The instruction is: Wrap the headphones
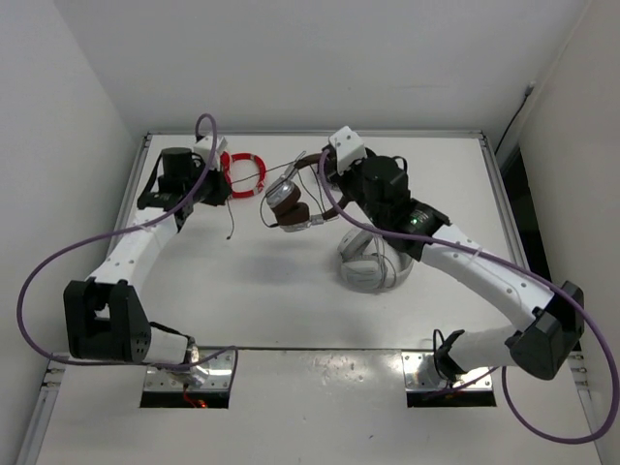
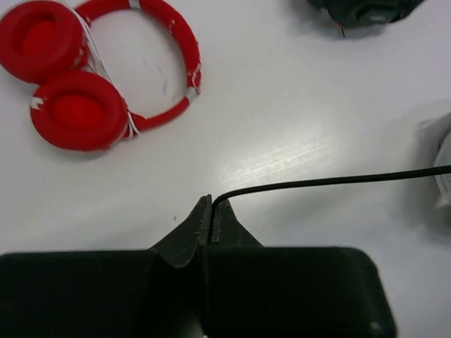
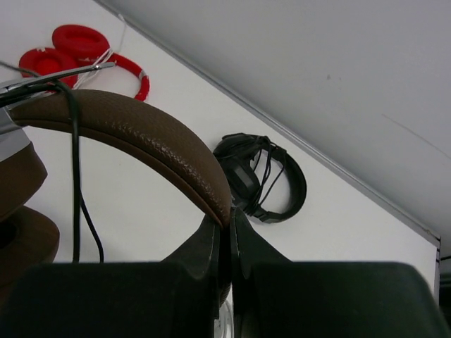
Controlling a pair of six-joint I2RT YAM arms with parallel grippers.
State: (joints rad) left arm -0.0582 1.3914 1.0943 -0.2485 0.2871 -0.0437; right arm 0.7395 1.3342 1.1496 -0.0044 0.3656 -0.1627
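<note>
Centrally, toward the far edge of the white table [image 1: 291,310], the headphones [image 1: 289,205] sit between the larger light grey headphones [image 1: 368,266] and the smaller red headphones [image 1: 244,174]. The right gripper [image 3: 227,218] is clamped tight on their brown headband [image 3: 141,134]. The left gripper [image 2: 210,208] pinches the thin black cable [image 2: 331,181], which runs off to its right.
</note>
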